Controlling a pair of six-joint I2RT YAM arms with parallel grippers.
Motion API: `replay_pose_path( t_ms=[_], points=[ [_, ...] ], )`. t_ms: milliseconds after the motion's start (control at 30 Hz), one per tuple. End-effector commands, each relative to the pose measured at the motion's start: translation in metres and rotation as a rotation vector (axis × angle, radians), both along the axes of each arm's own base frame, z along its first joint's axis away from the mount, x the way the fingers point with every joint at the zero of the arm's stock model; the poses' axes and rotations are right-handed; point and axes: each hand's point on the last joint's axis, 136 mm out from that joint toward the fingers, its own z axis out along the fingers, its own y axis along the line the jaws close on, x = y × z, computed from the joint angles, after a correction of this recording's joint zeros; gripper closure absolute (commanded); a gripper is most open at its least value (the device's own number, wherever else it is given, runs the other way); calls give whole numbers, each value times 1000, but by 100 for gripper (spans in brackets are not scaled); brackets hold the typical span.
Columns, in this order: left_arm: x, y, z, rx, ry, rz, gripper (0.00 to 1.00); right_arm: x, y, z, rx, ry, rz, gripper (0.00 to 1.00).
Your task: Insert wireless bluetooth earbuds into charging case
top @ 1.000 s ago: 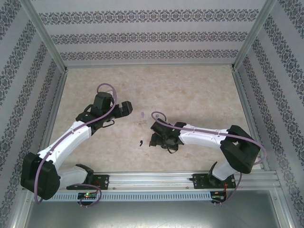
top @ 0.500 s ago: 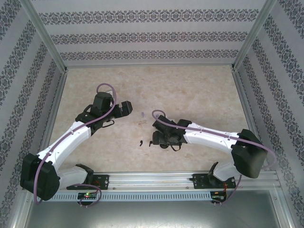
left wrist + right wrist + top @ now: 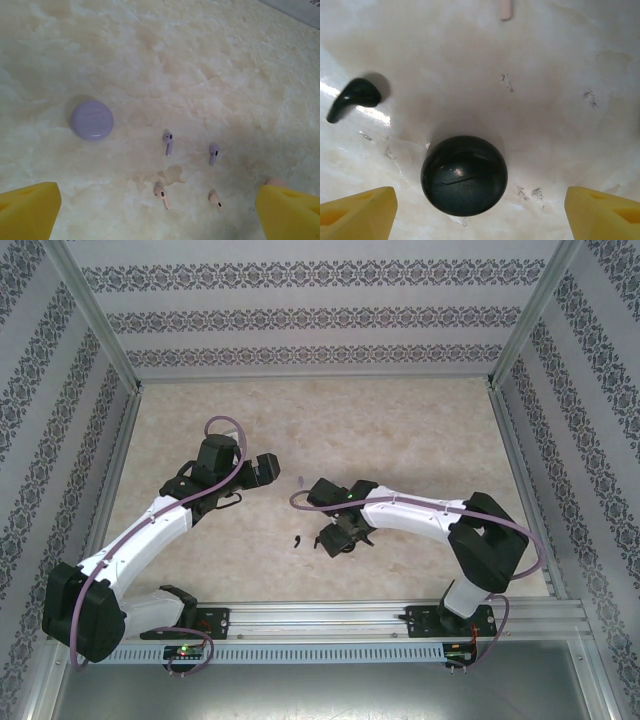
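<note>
My left gripper [image 3: 157,215] is open above the marble tabletop, its yellow fingertips [image 3: 27,210] wide apart at the bottom corners of the left wrist view. Beyond it lie two lilac earbuds [image 3: 168,142] and two pale pink earbuds [image 3: 161,195], with a closed lilac round case [image 3: 91,120] to their left. My right gripper [image 3: 480,215] is open and hovers over a closed black round case [image 3: 464,175], which sits between its fingers, left of centre. A black earbud [image 3: 352,97] lies to the upper left of that case and shows in the top view too [image 3: 298,541].
A pink earbud stem [image 3: 506,9] pokes in at the top edge of the right wrist view. Patterned walls with metal posts [image 3: 100,340] enclose the table [image 3: 400,430] on three sides. The two grippers [image 3: 262,468] [image 3: 335,535] are close together near the table's middle.
The right arm's elbow has swung left and inward, and its wrist has turned over the black case. The left arm has stayed still.
</note>
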Motion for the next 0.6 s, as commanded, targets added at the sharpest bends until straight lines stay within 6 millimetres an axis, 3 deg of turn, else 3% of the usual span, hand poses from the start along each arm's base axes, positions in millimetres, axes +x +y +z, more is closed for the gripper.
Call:
replay_pose_path(
  t_ms=[0, 233, 567],
  points=[
    [1, -3, 13, 13, -36, -10, 0, -4, -2, -7, -28, 40, 56, 14],
    [1, -3, 12, 15, -31, -8, 0, -5, 7, -21, -14, 82, 67, 19],
    [3, -2, 11, 26, -30, -3, 0, -1, 4, -31, 18, 112, 37, 26]
  ],
)
